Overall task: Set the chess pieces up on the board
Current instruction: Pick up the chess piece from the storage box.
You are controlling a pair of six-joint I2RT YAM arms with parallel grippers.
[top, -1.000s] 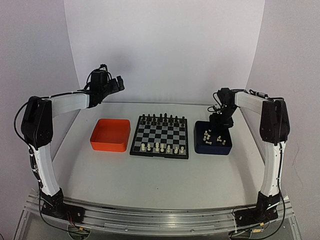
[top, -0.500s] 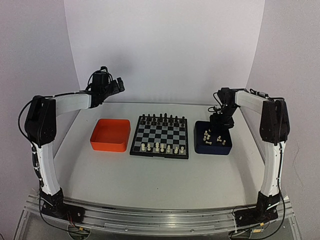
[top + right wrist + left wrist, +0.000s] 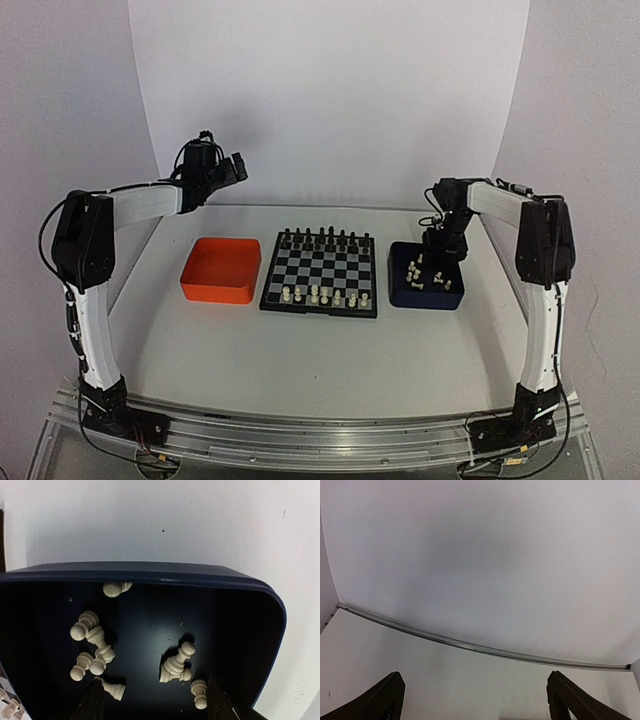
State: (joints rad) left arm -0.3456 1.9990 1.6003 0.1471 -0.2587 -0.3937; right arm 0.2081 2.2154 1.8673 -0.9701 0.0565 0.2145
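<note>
1. Near edge of the bench [image 3: 300,360]: both arms are bolted here, the right arm [image 3: 545,300] to the right of the board [image 3: 320,265] and the left arm [image 3: 85,300] to its left.
2. Near rank of the board: a row of cream chess pieces [image 3: 323,295] stands upright. They are too small to count.
3. Just right of the board: a dark blue tray [image 3: 425,300] holds the loose cream pieces, around nine, mostly on their sides. Just left of the board sits an orange tray [image 3: 215,290].
4. Right jaws hang over the blue tray, pointing down. They are apart with nothing between them, and the fingertips [image 3: 94,702] frame the tray floor.
5. Key relation, from the right wrist view: a tipped piece [image 3: 176,666] lies just ahead of the jaws, off-centre toward the finger farther from the board.
   - Its long axis is slanted, with the base nearer the jaws and the head pointing away.
   - A second piece touches it.
   - My reading: the axis runs oblique to the closing line, so a short advance and perhaps a wrist turn would be needed.
   - Risk: the jaws could pinch both pieces at once.
6. Far rank of the board: black pieces [image 3: 320,238] stand in a row.
7. Farthest: left jaws are raised high beyond the board's far-left corner, wide apart and gripping nothing. The left wrist view shows wall and bare bench top. The right arm is clearly the nearer one to the tray.
</note>
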